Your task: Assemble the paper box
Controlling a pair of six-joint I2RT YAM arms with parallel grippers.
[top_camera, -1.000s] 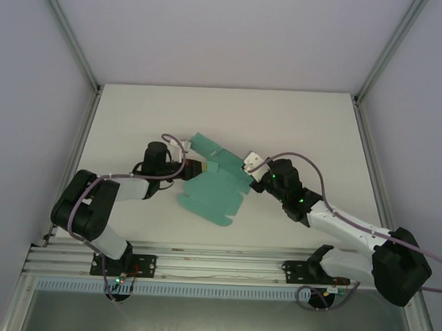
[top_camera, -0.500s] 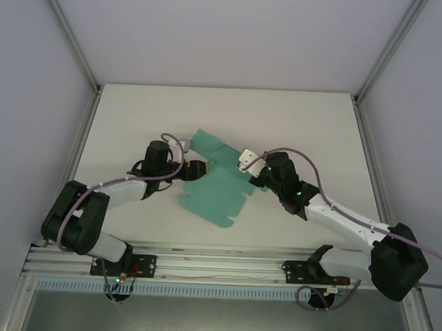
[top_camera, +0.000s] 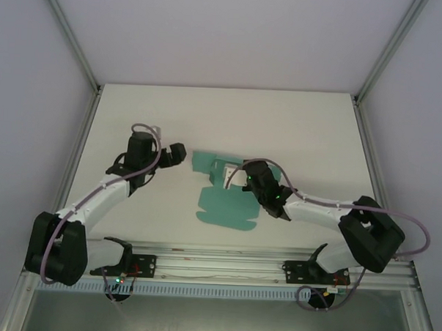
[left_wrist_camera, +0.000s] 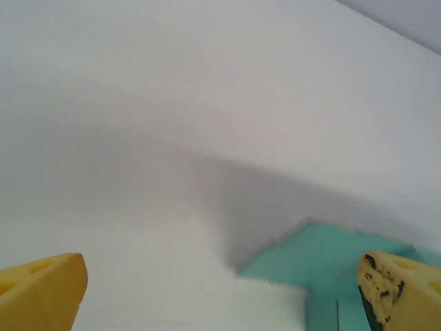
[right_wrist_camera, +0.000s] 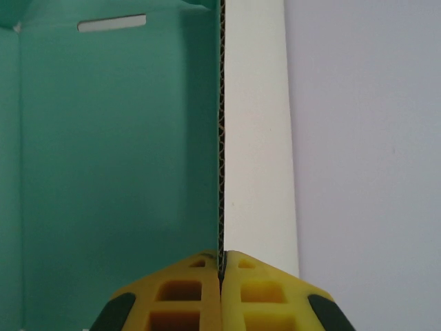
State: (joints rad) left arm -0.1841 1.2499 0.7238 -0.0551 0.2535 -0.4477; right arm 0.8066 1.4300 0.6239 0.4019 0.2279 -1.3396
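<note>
The paper box is a flat teal-green die-cut sheet [top_camera: 223, 206] lying on the white table, with one panel reaching back-left [top_camera: 204, 162]. My right gripper [top_camera: 233, 179] is shut on a flap that it holds upright. In the right wrist view the yellow fingertips [right_wrist_camera: 220, 270] pinch the corrugated edge, with the teal face [right_wrist_camera: 117, 172] on the left, the white face [right_wrist_camera: 258, 138] on the right and a slot [right_wrist_camera: 110, 24] at the top. My left gripper [top_camera: 177, 153] stands open left of the sheet, apart from it. Between its yellow fingers [left_wrist_camera: 43, 289] lies bare table, with a teal corner [left_wrist_camera: 331, 252] ahead to the right.
The white table [top_camera: 296, 125] is enclosed by pale walls and angled metal posts [top_camera: 72, 38]. An aluminium rail [top_camera: 217, 262] carrying both arm bases runs along the near edge. Bare table lies behind the sheet and to its far right.
My left gripper has let go of the sheet, opened and drawn back to the left. The right gripper has moved down with its flap, and the sheet has shifted and now lies flatter.
</note>
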